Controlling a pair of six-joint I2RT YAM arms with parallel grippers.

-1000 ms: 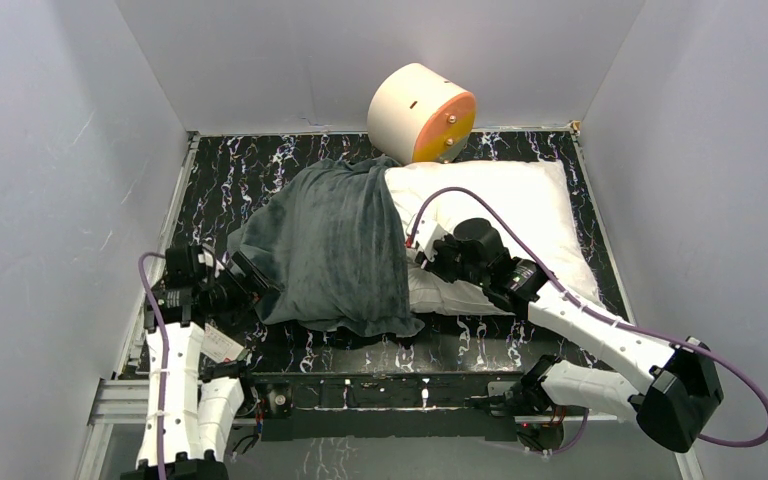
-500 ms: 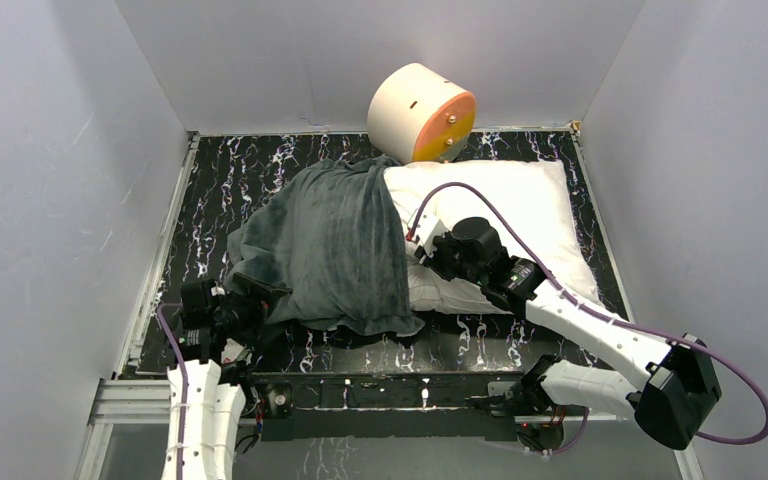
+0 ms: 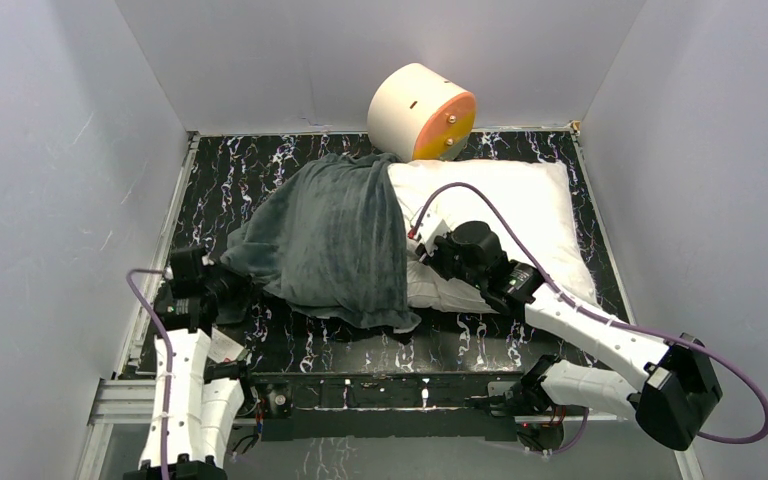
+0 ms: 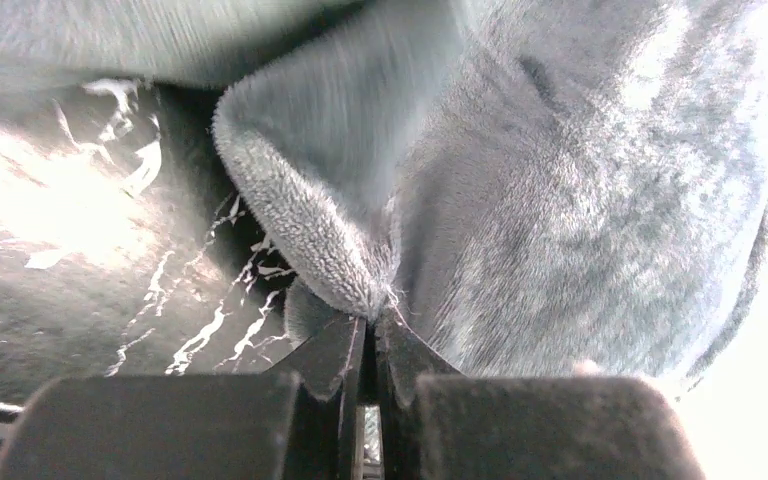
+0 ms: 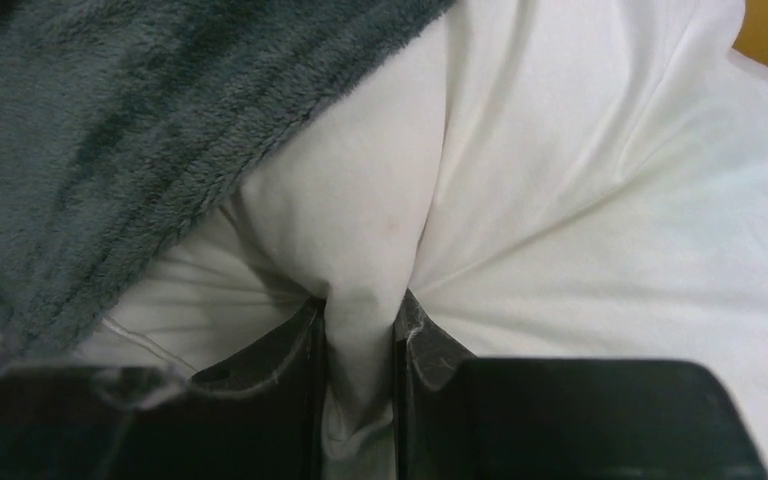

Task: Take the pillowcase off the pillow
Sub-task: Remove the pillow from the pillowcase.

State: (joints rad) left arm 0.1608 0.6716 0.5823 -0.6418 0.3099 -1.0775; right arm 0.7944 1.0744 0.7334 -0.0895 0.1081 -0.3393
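Left hand (image 4: 370,335) clenched on a fold of the grey pillowcase (image 4: 560,200) just ahead of it — right hand (image 5: 360,325) pinches a ridge of the white pillow (image 5: 580,200).

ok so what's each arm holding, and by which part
Left jaws: the pillowcase, by a fold at its left edge. Right jaws: the pillow, by a pinched ridge of white fabric beside the pillowcase's open end.

Black marbled table (image 3: 230,180), white veins. White pillow (image 3: 520,200) lies flat at 2 o'clock, across the right half. Grey pillowcase (image 3: 335,235) covers the pillow's left end at centre, loose edges spilling onto the tabletop toward 8 o'clock. Cream-and-orange cylinder (image 3: 420,113) on its side at 12 o'clock, far edge, just beside the pillow.
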